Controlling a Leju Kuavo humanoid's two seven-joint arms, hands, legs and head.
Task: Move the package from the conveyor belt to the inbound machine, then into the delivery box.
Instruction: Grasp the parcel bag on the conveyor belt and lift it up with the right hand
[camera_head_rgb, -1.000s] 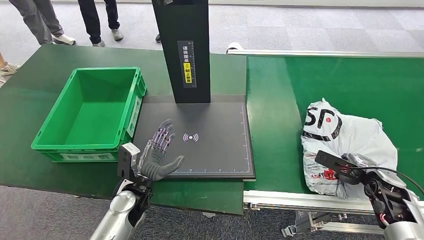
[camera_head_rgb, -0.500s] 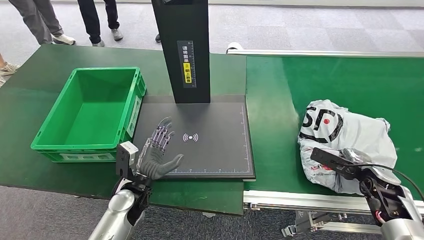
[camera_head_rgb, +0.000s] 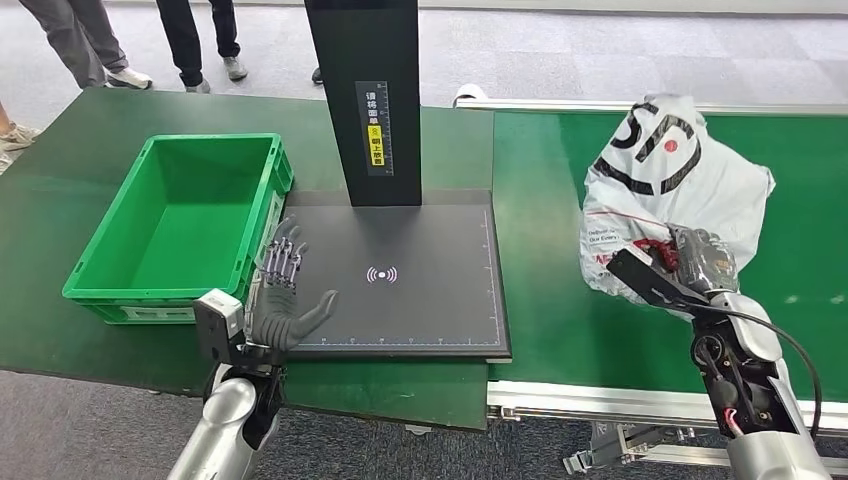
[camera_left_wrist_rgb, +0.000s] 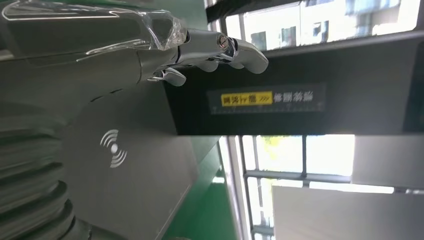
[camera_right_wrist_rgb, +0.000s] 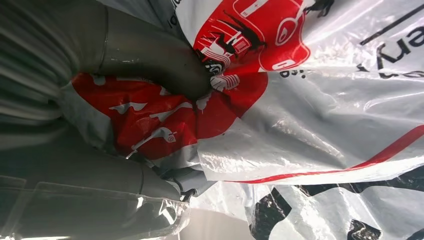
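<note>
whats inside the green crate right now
Nothing that I can see: the green crate shows a bare green floor. Its near wall hides a thin strip along the near inner edge. The package is in the right hand, over the conveyor belt.

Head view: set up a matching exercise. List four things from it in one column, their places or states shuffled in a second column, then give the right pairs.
Things
1. package
2. green bin
3. left hand
4. black column

Places or states
A. stands at the far edge of the black scanner pad
B. open, holding nothing, over the pad's near left corner
C. gripped by the right hand, raised over the green conveyor belt
D. empty, left of the pad

Pairs: 1-C, 2-D, 3-B, 4-A
</note>
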